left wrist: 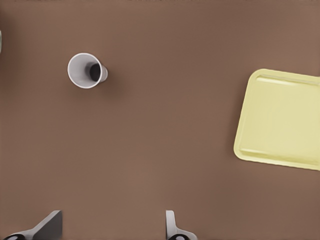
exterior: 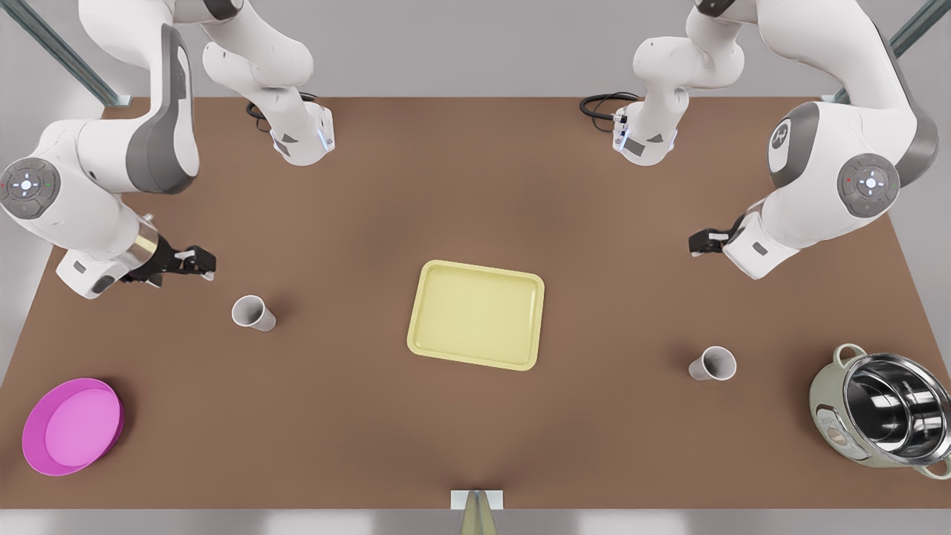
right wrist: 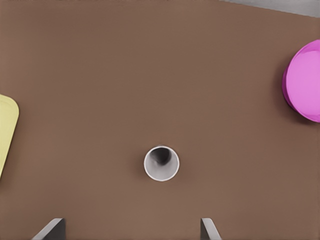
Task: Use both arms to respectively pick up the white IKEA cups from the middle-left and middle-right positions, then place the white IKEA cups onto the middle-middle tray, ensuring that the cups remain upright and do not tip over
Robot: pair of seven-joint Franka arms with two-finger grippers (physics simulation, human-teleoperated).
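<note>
We see 2 small white cups, plain, handleless and tapered, with greyish insides, both upright on the table and well apart from the tray. One cup (exterior: pixel 252 313) stands toward the front view's left, the other cup (exterior: pixel 713 364) toward its right. The tray (exterior: pixel 475 314), pale yellow, flat and rectangular with rounded corners and a low rim, lies between them with nothing on it.

The table (exterior: pixel 475 186) is a matte brown surface. Around it we see a pale grey room and metal struts in the far corners. A round magenta bowl (exterior: pixel 72 425) sits at the near corner on the front view's left, and a steel-lined pot (exterior: pixel 884 416) at the near corner on its right.

The right gripper (exterior: pixel 195 261) hangs near the cup on the front view's left. The left gripper (exterior: pixel 702 241) hangs farther from the cup on the front view's right.

The wrist views add what the front view hides. In the right wrist view the fingers (right wrist: pixel 52 227) are spread wide, and the cup's round mouth (right wrist: pixel 161 163) shows from almost straight above. In the left wrist view the fingers (left wrist: pixel 172 227) are also spread, holding nothing, and its cup (left wrist: pixel 86 70) lies off to one side.
</note>
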